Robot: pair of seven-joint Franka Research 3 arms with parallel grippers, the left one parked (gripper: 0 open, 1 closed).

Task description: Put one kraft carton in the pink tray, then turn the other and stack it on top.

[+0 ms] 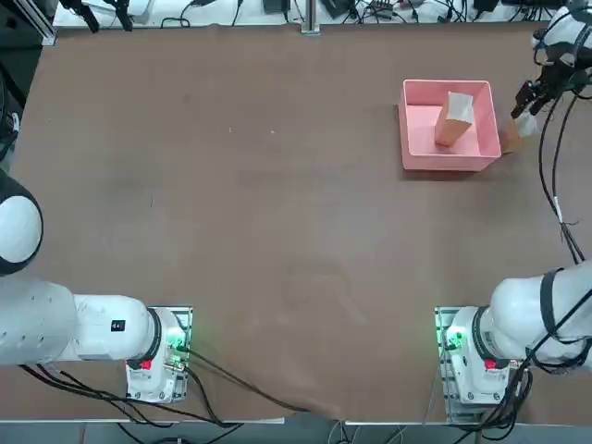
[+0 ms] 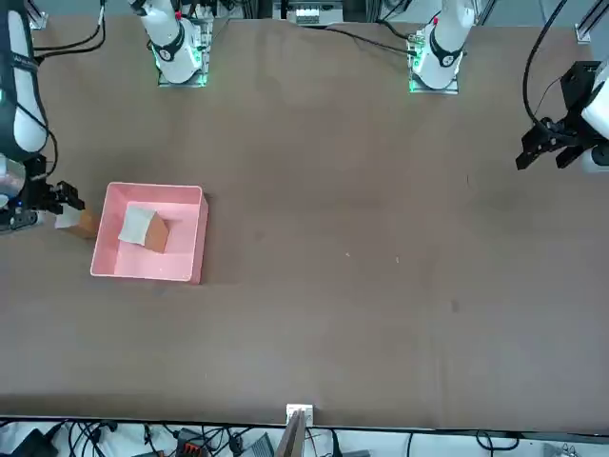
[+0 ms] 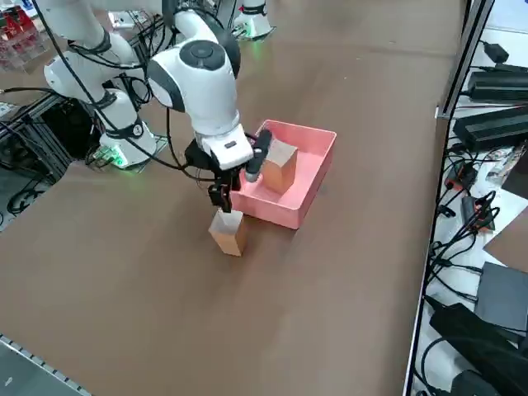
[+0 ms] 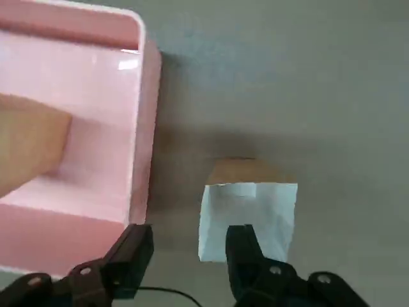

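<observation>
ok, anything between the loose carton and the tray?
Only bare table. The right side view shows a narrow gap between the outside kraft carton and the pink tray; the end effector hovers above the carton.

Pink tray point(image 2: 193, 233) sat at table's left, one kraft carton point(image 2: 145, 228) inside, whitish end up, tilted. Second carton point(image 2: 79, 223) stood on table point(image 2: 362, 286) just outside tray's left wall. Right gripper point(image 2: 55, 202) hovered at its whitish top.
</observation>
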